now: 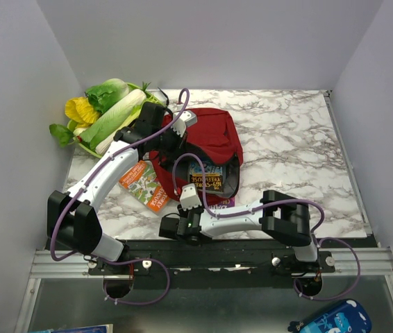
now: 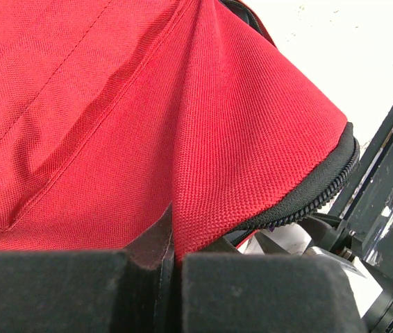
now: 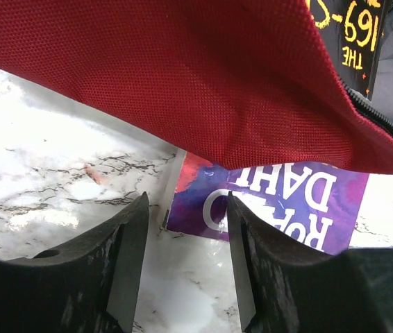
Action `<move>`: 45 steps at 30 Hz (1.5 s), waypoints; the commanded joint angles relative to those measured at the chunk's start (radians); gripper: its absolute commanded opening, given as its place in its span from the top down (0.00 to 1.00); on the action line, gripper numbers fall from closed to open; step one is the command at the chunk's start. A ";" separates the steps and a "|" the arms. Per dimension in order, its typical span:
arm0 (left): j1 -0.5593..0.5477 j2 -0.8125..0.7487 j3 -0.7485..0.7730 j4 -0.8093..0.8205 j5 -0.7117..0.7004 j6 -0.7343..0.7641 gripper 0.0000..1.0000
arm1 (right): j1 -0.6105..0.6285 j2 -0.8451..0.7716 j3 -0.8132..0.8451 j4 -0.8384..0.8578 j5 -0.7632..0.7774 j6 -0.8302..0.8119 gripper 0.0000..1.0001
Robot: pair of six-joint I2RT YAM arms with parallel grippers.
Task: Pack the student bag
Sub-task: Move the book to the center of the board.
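Nearest the front edge, the right hand (image 3: 185,208) is hovering over the tabletop (image 3: 51,180), jaws apart and framing a corner of the purple book (image 3: 280,201) — it is lying flat, half under the lip of the student bag (image 1: 214,132), so a pinch is risking snagged fabric or a skidding cover. Farther back, mid-tabletop, the left hand (image 2: 171,260) is reaching over the bag, clamping a fold of its cloth and tenting the mouth open; should that fold slip, the flap drops.

The student bag (image 1: 214,135) is a dark red weave with a black zipper (image 2: 307,201) edge. The table (image 1: 287,139) is white marble veined grey. Near its front edge lie a purple book (image 3: 280,201) lettered white and an orange book (image 1: 143,184) with a pale, green-flecked panel.
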 commanded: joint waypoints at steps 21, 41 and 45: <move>-0.016 -0.012 0.000 -0.007 0.034 -0.016 1.00 | -0.055 -0.122 -0.111 0.109 0.004 -0.079 0.59; -0.028 -0.017 -0.003 -0.007 0.029 -0.015 1.00 | -0.064 -0.100 -0.172 0.166 -0.031 -0.103 0.60; -0.028 -0.020 -0.006 -0.005 0.029 -0.016 1.00 | -0.066 -0.079 -0.172 0.157 -0.022 -0.089 0.70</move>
